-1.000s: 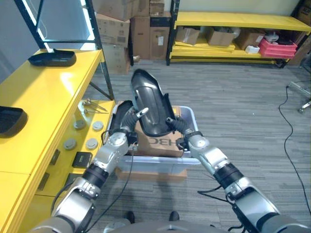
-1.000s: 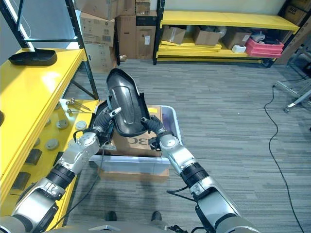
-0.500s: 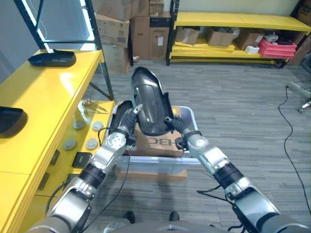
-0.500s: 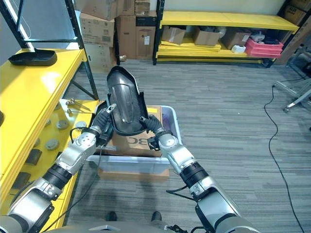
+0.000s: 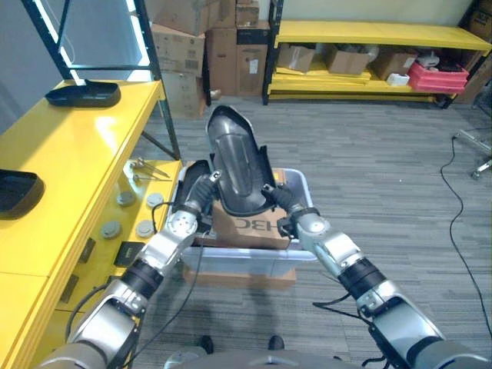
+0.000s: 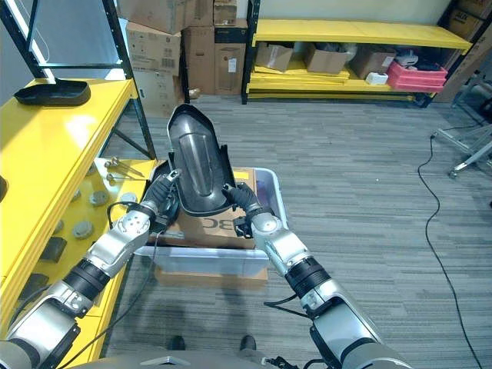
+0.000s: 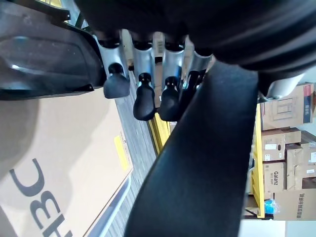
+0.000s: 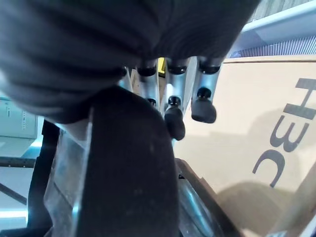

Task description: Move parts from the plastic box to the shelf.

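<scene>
Holding black part (image 5: 237, 171) above plastic box (image 5: 301, 188): left hand (image 5: 190, 211), right hand (image 5: 287, 210) fingers curled round its lower edges; I judge slip risk, top-heavy load.

The left hand (image 5: 201, 194) now sits lower and further back along the left edge of the black part (image 5: 237, 171) than a second ago; its raised finger, which stood out against the part's face, is down beside the edge. The left forearm lies lower and more outward. The part leans slightly more upright over the cardboard box (image 5: 250, 225), its top end a little higher against the floor.
</scene>
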Robot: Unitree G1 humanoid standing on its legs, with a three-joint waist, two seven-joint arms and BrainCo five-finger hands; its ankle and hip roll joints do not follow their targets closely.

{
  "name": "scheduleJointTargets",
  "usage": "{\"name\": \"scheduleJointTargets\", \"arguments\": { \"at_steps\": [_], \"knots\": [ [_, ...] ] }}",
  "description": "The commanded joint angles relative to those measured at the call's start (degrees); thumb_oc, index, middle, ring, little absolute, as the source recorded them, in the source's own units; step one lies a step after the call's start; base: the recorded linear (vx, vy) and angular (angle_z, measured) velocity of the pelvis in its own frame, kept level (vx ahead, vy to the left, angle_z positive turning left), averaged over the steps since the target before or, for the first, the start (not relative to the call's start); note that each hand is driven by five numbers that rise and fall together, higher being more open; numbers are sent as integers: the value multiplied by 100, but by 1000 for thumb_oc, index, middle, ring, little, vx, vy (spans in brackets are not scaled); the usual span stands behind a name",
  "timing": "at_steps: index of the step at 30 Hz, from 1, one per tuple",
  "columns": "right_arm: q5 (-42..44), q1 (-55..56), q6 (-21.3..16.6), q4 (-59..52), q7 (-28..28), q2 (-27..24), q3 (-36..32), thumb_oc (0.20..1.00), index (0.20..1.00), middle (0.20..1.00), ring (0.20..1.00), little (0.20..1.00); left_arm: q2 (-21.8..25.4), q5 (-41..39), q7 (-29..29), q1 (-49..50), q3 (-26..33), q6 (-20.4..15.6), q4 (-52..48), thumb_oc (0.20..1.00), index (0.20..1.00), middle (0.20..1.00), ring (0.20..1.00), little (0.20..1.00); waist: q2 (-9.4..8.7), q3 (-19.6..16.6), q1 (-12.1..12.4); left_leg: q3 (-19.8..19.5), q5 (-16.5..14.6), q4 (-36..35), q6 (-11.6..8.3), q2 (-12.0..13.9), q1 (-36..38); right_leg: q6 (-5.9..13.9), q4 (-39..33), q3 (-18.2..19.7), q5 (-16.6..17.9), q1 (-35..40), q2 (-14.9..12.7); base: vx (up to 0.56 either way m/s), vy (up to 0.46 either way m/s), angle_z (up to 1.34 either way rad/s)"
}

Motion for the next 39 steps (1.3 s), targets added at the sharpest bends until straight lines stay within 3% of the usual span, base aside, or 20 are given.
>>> {"name": "scheduleJointTargets", "arguments": {
  "at_steps": [1, 6, 14, 19, 23, 30, 36, 38, 39],
  "knots": [
    [1113, -556, -546, -704, 29, 530, -76, 1000, 1000, 1000, 1000, 1000, -340, -155, -53, -503, -495, -371, -55, 200, 200, 200, 200, 200, 23, -296, 168, 31, -232, 340, -179, 340, -110, 375, 149, -19, -183, 107, -277, 0, 0, 0],
    [1575, -540, -877, -1178, -204, 603, -341, 1000, 1000, 1000, 1000, 1000, -398, -391, 512, -364, -254, -489, 16, 200, 200, 200, 200, 200, 12, -312, 180, 21, -242, 352, -171, 335, -116, 376, 129, -13, -173, 107, -272, 0, 0, 0],
    [1751, -363, -1050, -1730, -303, 259, -984, 1000, 1000, 1000, 1000, 1000, -490, -284, 725, -237, 74, -714, 433, 200, 200, 200, 200, 200, -18, -324, 16, 123, -259, 351, -152, 355, -106, 376, 131, 47, -180, 66, -254, -4, -1, -5],
    [1746, 101, -878, -1916, -255, -16, -1535, 1000, 1000, 1000, 1000, 1000, -437, -222, 809, -87, 407, -1098, 646, 200, 200, 200, 200, 200, -37, -353, -138, 201, -270, 330, -139, 359, -85, 382, 142, 121, -183, 21, -243, 4, 7, -6],
    [1757, 613, -667, -1864, -157, -138, -1779, 1000, 1000, 1000, 1000, 1000, -314, -312, 924, 56, 623, -1204, 522, 200, 200, 200, 200, 200, -36, -358, -211, 233, -261, 301, -122, 358, -80, 396, 164, 152, -181, -26, -249, 3, 8, -9],
    [1648, 2047, -777, -1360, 144, -123, -2178, 1000, 1000, 1000, 1000, 1000, 9, -329, 843, 583, 1075, -1408, 232, 200, 200, 200, 200, 200, -16, -340, -343, 302, -216, 210, -60, 323, -94, 430, 174, 209, -142, -119, -261, 0, 3, -13],
    [1573, 2441, -902, -1156, 342, -75, -2249, 1000, 1000, 1000, 1000, 1000, 84, -404, 878, 780, 1242, -1651, 152, 200, 200, 200, 200, 200, -13, -320, -405, 317, -189, 163, -43, 298, -129, 445, 160, 256, -109, -183, -263, -10, -5, -7],
    [1489, 2496, -871, -1155, 403, -72, -2264, 1000, 1000, 1000, 1000, 1000, 125, -373, 842, 819, 1327, -1716, 93, 200, 200, 200, 200, 200, -13, -333, -400, 298, -189, 152, -41, 284, -143, 448, 149, 252, -106, -195, -259, 12, -20, 0],
    [1356, 2615, -684, -1200, 559, -57, -2270, 1000, 1000, 1000, 1000, 1000, 273, -288, 774, 965, 1546, -1799, -207, 200, 200, 200, 200, 200, -4, -346, -353, 240, -214, 174, -27, 247, -171, 462, 216, 250, -137, -227, -282, 30, -48, -2]
  ]
}}
